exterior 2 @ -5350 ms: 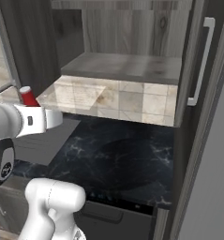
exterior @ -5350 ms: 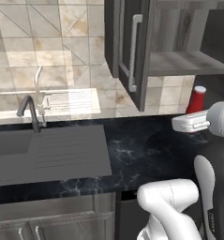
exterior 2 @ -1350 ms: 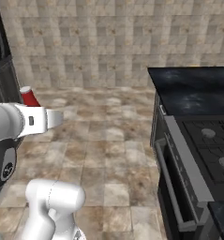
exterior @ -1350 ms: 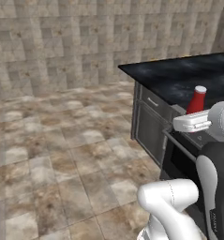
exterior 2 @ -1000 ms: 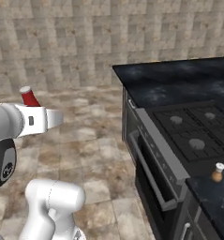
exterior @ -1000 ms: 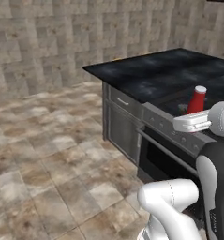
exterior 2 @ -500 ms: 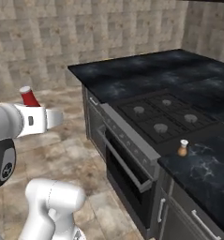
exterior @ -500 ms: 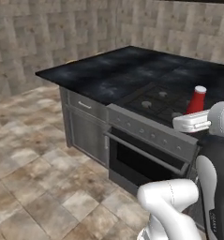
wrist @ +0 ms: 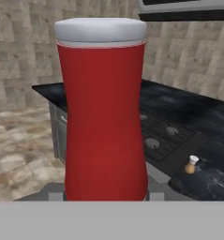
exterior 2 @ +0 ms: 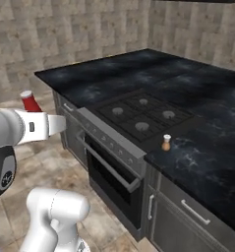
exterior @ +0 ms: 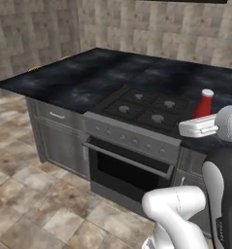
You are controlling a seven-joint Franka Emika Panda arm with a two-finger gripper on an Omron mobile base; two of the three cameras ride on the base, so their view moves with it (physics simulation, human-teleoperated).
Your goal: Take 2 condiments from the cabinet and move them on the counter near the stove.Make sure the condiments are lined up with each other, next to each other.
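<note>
Two condiment bottles were in my feeds. My end effector (exterior: 201, 127) was clamped on the slim red bottle (wrist: 103, 112), which stood upright in its jaws, white cap on top, held up in the air off the bench. In the hand view, beyond it and to the right, I saw the stove (wrist: 162, 137), and past that the short orange-brown bottle (exterior 2: 166, 142) standing on the black bench (exterior 2: 207, 157), just beside the stove's edge.

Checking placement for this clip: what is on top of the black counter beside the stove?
The orange-brown bottle stands upright on the counter, next to the stove. The red bottle is not there; the gripper holds it.
</note>
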